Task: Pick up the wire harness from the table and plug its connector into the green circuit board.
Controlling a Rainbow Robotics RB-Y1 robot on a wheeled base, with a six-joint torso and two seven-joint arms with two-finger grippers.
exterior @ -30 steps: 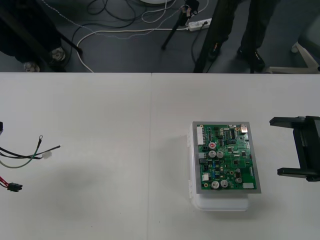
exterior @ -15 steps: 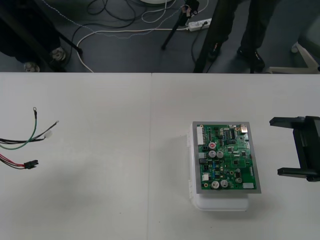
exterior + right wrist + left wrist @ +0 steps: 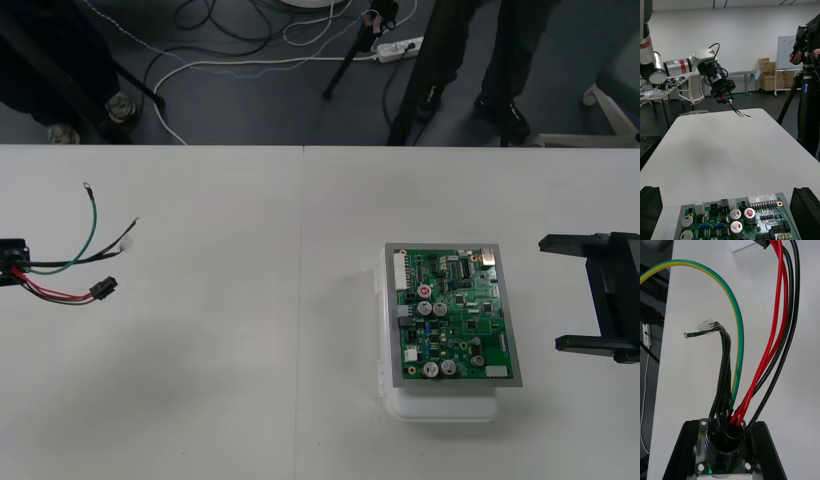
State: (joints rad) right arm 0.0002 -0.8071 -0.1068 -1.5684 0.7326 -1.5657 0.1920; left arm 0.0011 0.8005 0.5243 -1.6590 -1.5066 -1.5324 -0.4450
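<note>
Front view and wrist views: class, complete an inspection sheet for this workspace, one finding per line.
Surface: plain light table, seam down the middle.
Job's things: green circuit board on white base, right of centre; wire harness at the left edge, plug not in the board.
Clutter: nothing seen.
Grippers: left gripper shut on the harness's socket; right gripper open, beside the board.
Cables: loose cables on the floor.
Surroundings: dark floor beyond the far edge.
</note>
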